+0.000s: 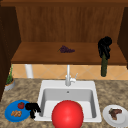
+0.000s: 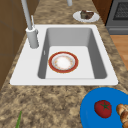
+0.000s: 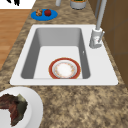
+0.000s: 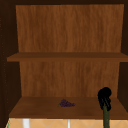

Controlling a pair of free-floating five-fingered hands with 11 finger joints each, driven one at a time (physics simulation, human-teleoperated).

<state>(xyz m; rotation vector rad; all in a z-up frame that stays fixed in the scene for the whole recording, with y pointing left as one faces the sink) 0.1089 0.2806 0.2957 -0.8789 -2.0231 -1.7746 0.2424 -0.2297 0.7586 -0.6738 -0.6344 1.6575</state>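
My right hand (image 1: 104, 47) hangs at the right end of the lower cabinet shelf (image 1: 37, 56), shut on the top of a long dark green vegetable (image 1: 104, 67) that dangles upright below it. In the upper view the right hand (image 4: 104, 97) and the vegetable (image 4: 106, 118) stand in front of the shelf's front edge. A small bunch of purple grapes (image 1: 66, 49) lies mid-shelf, well to the left of that hand. My left hand (image 1: 32, 108) hovers, fingers relaxed and pointing down, by the right rim of the blue plate (image 1: 10, 117). A white plate with a red rim (image 2: 63, 62) sits in the sink (image 2: 105, 75).
The blue plate holds a tomato (image 1: 21, 105) and browned pieces (image 1: 16, 113). On the right is a white plate (image 1: 107, 117) carrying dark meat (image 1: 115, 113). The faucet (image 1: 68, 75) rises behind the basin. A potted plant (image 1: 9, 80) stands far left, a stove (image 2: 120, 15) past the counter's end.
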